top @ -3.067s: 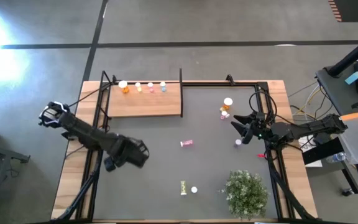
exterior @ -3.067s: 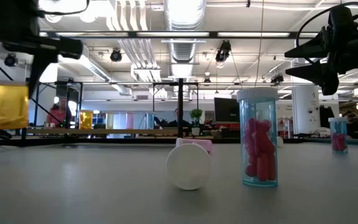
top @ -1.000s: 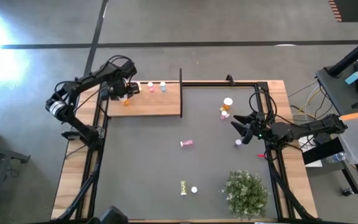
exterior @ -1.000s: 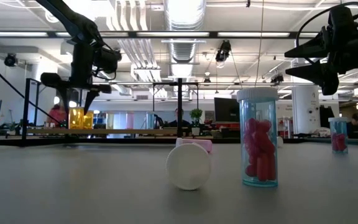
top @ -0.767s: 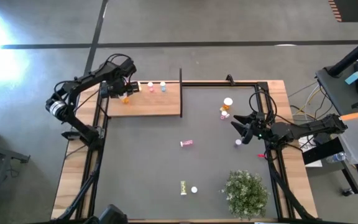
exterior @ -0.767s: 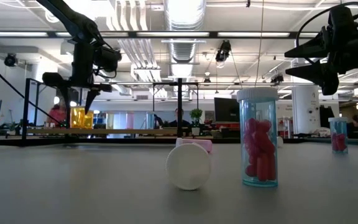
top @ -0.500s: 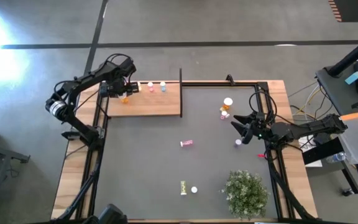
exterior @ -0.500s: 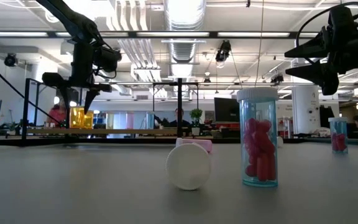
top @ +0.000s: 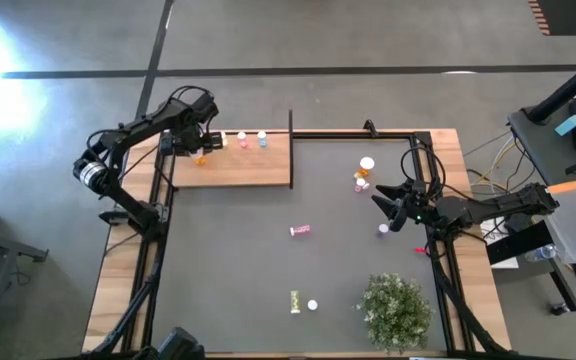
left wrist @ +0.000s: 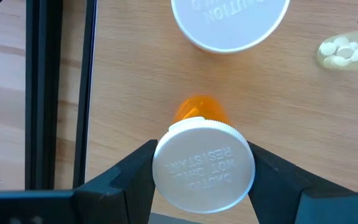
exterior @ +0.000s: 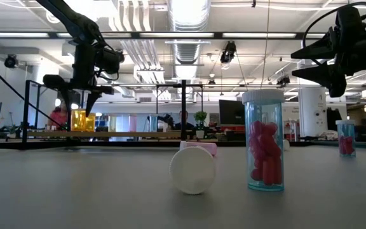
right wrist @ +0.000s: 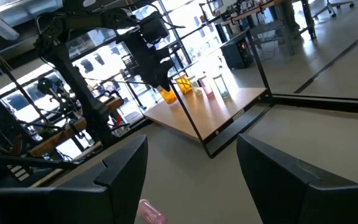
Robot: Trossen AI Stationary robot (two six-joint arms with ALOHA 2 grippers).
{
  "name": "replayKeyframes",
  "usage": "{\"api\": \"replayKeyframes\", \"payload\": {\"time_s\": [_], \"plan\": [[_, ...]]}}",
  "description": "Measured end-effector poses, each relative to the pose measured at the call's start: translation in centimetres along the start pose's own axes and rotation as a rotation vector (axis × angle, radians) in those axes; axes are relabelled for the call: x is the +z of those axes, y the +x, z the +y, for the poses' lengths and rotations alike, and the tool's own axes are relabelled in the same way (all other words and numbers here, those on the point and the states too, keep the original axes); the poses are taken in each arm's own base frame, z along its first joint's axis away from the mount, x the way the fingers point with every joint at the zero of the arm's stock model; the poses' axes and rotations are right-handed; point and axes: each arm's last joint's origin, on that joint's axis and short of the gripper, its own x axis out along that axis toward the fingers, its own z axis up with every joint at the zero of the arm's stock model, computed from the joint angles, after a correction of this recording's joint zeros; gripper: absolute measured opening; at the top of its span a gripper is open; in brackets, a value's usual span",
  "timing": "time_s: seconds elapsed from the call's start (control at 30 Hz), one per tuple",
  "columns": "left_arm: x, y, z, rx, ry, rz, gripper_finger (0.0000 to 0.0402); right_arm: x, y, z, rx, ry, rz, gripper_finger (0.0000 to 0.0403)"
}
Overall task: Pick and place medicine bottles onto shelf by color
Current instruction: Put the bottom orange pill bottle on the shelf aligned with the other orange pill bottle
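Observation:
My left gripper (top: pixel 200 146) is over the far left end of the wooden shelf (top: pixel 253 172), shut on an orange bottle (exterior: pixel 82 120). Another white-capped bottle (left wrist: pixel 229 18) stands just beyond it. Yellow-green (left wrist: pixel 340 53), pink (top: pixel 242 140) and blue (top: pixel 262 139) bottles stand in a row along the shelf's far edge. My right gripper (top: pixel 392 211) hangs open and empty above the mat's right side, near a small bottle (top: pixel 383 231). My left gripper pinches the orange bottle's white cap (left wrist: pixel 204 168) between its two fingers, one on each side of the rim. The fingers come from above, pointing down. The bottle is upright below them, its base at the shelf board; I cannot tell whether it rests there.
On the mat, a pink bottle (top: pixel 300 231) lies at the middle. A yellow-green bottle (top: pixel 295 300) lies near the front edge with an upright, white-capped blue bottle beside it. Two bottles (top: pixel 364 172) are at the far right. A green plant (top: pixel 396 310) stands front right. A black post (top: pixel 290 125) rises at the shelf's corner.

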Motion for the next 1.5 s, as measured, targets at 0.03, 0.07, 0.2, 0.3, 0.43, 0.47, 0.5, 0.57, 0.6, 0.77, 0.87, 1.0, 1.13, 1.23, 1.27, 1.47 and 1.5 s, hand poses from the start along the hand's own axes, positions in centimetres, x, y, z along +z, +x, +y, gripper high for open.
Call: {"api": "replayKeyframes", "payload": {"time_s": [0.03, 0.07, 0.2, 0.3, 0.43, 0.47, 0.5, 0.57, 0.6, 0.77, 0.87, 1.0, 1.13, 1.23, 1.27, 1.47, 1.5], "plan": [[0.0, 0.0, 0.0, 0.0, 0.0, 0.0, 0.0192, 0.0, 0.0, 0.0, 0.0, 0.0, 0.0, 0.0237], [0.0, 0.0, 0.0, 0.0, 0.001, 0.0, 0.0192, 0.0, 0.0, 0.0, 0.0, 0.0, 0.0, 0.0237], [0.1, 0.1, -0.1, -0.008, 0.009, -0.009, 0.0192, 0.0, 0.0, 0.0, 0.0, 0.0, 0.0, 0.0237], [0.1, 0.1, -0.2, -0.017, 0.018, -0.018, 0.0192, 0.0, 0.0, 0.0, 0.0, 0.0, 0.001, 0.0237], [0.1, 0.1, -0.2, -0.015, 0.017, -0.019, 0.0204, 0.0, 0.0, 0.0, 0.0, 0.0, 0.0, 0.0237], [0.1, 0.1, -0.2, -0.014, 0.017, -0.02, 0.0209, 0.0, 0.0, 0.0, 0.0, 0.0, 0.0, 0.0237], [0.1, 0.2, -0.1, -0.013, 0.017, -0.02, 0.0215, 0.0, 0.0, 0.0, 0.0, 0.0, 0.001, 0.0237], [0.1, 0.2, -0.2, -0.013, 0.017, -0.022, 0.0226, 0.0, 0.0, 0.0, 0.0, 0.0, 0.0, 0.0237], [0.1, 0.2, -0.2, -0.013, 0.016, -0.024, 0.023, 0.0, 0.0, 0.0, 0.0, -0.001, 0.001, 0.0237], [0.1, 0.3, -0.2, -0.014, 0.015, -0.027, 0.0249, 0.0, 0.0, 0.0, 0.0, 0.0, 0.0, 0.0237], [0.1, 0.3, -0.2, -0.014, 0.016, -0.027, 0.0259, 0.0, 0.0, 0.0, 0.0, 0.0, 0.0, 0.0237], [0.1, 0.2, -0.2, -0.013, 0.017, -0.023, 0.0275, 0.0, 0.0, 0.0, 0.0, 0.0, 0.0, 0.0237], [-0.1, -0.1, -0.3, -0.015, 0.026, -0.003, 0.0289, 0.0, 0.0, 0.0, 0.0, 0.0, 0.0, 0.0237], [-0.3, -0.5, -0.4, -0.04, 0.031, 0.008, 0.0297, 0.0, 0.0, 0.0, 0.0, 0.0, 0.0, 0.0237], [-0.3, -0.8, -0.4, -0.053, 0.031, 0.007, 0.0299, 0.0, 0.0, 0.0, 0.0, 0.0, 0.0, 0.0237], [-0.8, -1.9, -0.6, -0.106, 0.045, 0.0, 0.03, 0.0, 0.0, 0.0, 0.0, 0.0, 0.0, 0.0237], [-0.9, -2.0, -0.7, -0.116, 0.048, 0.002, 0.03, 0.0, 0.0, 0.0, 0.0, 0.0, 0.001, 0.0237]]}}
